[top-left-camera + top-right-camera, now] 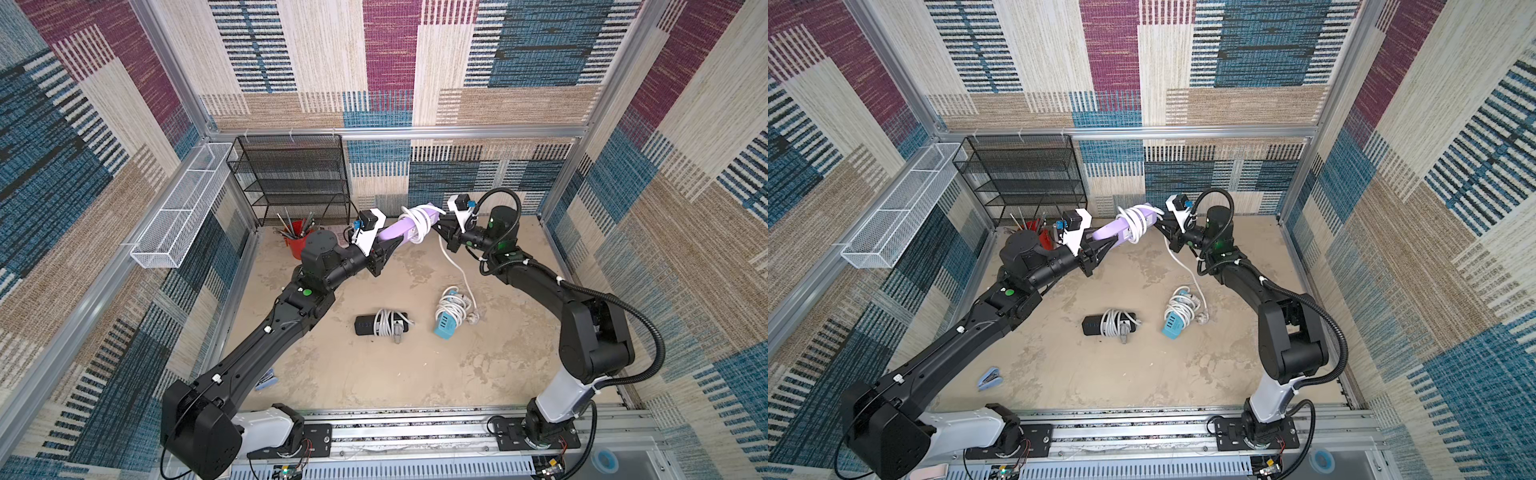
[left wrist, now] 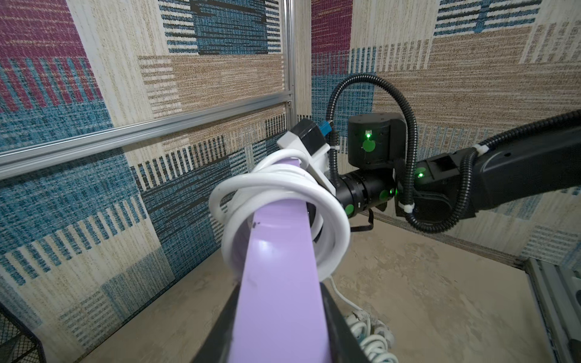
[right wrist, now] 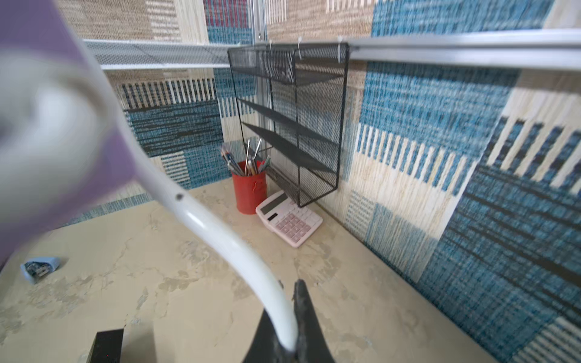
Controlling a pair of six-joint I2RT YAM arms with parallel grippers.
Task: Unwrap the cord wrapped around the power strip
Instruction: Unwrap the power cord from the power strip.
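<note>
The left claw [image 1: 1102, 246] holds a lilac power strip [image 1: 1111, 230] by its lower end, raised above the desk [image 1: 1100, 374] and tilted up toward the right claw [image 1: 1162, 226]. White cord [image 1: 1134, 222] coils around the strip's upper end, and a loose strand runs from the right claw's closed tip down to the desk beside a blue power strip [image 1: 1172, 329].

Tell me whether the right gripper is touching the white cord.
Touching. The right wrist view shows the white cord running down between the dark fingers of the right gripper, which is shut on it.
</note>
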